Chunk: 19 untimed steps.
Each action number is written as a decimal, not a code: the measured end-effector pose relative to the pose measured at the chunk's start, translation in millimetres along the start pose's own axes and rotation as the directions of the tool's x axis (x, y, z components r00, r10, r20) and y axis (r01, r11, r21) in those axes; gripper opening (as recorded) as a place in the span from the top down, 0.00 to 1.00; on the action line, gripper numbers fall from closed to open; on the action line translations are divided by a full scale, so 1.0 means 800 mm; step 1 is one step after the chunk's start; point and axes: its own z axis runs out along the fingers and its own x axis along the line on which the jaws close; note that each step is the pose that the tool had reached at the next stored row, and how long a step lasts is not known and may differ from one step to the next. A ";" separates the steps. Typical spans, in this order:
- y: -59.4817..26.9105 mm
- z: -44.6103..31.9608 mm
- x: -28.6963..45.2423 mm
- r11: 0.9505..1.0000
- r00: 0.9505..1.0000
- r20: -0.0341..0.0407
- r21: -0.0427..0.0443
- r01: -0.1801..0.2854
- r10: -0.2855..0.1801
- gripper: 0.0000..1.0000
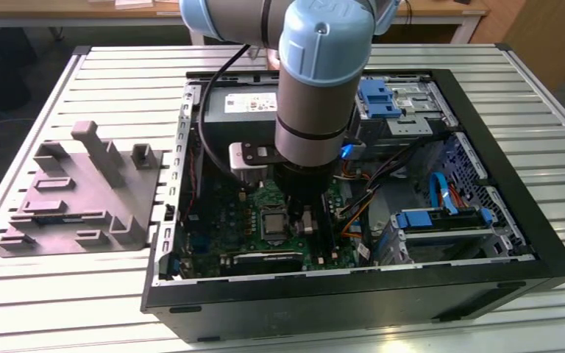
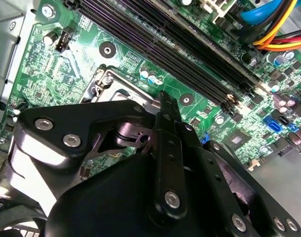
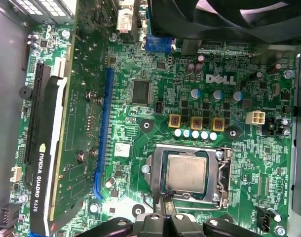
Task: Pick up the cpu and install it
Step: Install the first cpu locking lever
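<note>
The cpu (image 3: pixel 186 171), a small silvery-grey square chip, lies flat inside the black socket frame (image 3: pixel 221 173) of the green board. In the exterior view it shows as a grey square (image 1: pixel 271 222) just to the exterior view's left of my gripper (image 1: pixel 307 219). My gripper (image 3: pixel 163 198) hangs low over the board at the edge of the socket frame. Its thin black fingers stand together, and nothing is held between them. In the second wrist view the gripper (image 2: pixel 165 98) covers much of the socket.
The open computer case (image 1: pixel 518 243) walls in the board on all sides. A graphics card (image 3: pixel 47 148), memory slots (image 2: pixel 180 49), coloured cables (image 2: pixel 274 29), the grey power supply (image 1: pixel 243 110) and blue drive brackets (image 1: pixel 430 219) crowd around it. A grey fixture tray (image 1: pixel 76 191) lies outside.
</note>
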 end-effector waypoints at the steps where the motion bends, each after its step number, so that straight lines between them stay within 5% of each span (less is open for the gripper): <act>1: 0.000 0.0008 -0.0001 1.000 1.000 0.000 0.000 0.000 0.000 0.89; 19: -0.005 0.0098 -0.0004 1.000 1.000 -0.001 0.000 0.000 0.000 0.89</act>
